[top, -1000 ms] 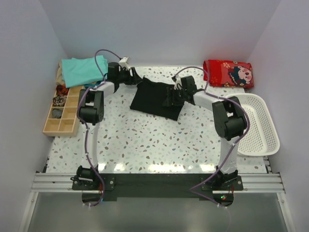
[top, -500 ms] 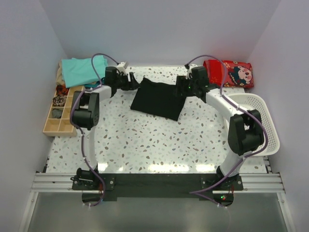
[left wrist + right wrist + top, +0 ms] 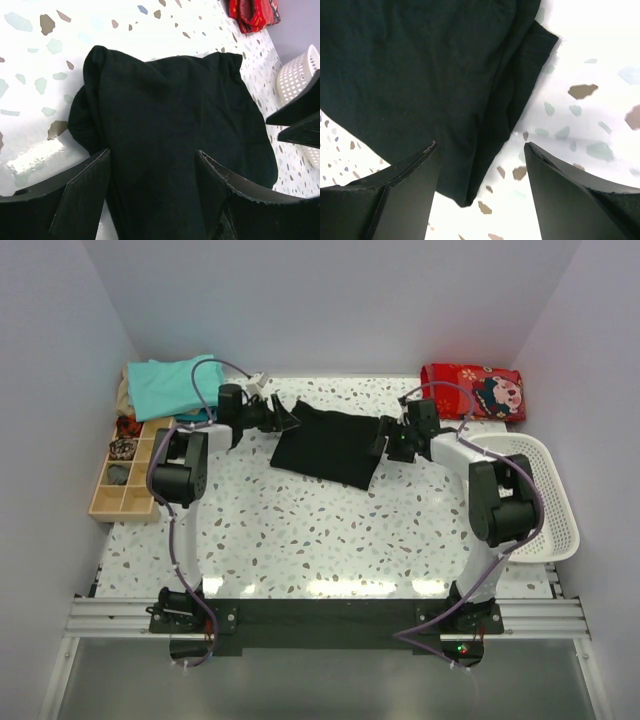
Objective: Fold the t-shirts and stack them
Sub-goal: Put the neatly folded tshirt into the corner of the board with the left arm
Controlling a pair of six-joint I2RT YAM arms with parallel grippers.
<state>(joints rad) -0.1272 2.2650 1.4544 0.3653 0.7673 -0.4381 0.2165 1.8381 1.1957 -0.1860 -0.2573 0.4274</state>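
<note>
While the large black soft-cloth t-shirt (image 3: 330, 440) lies as a partly folded pad on the far middle of the speckled white table (image 3: 300, 530), neither arm has hold of it. The left gripper (image 3: 288, 416) sits at the shirt's left end with jaws spread wide, and its wrist view shows black cloth filling the gap between them with nothing pinched. The right gripper (image 3: 383, 446) is at the right end, likewise spread and empty, with the layered side edge of the shirt lying between its fingers (image 3: 405, 192). The stack of folded teal tees (image 3: 168, 385) rests at the far left corner, well apart from the black one. Judged stage: a further fold is due before stacking. For a sound result, each gripper should come down squarely over its own edge and close on every layer there, as the right edge shows several plies that could part. Both ends should rise and travel together so the cloth does not skew. The bunched left end risks a lump, so tension should be applied before laying it over.
</note>
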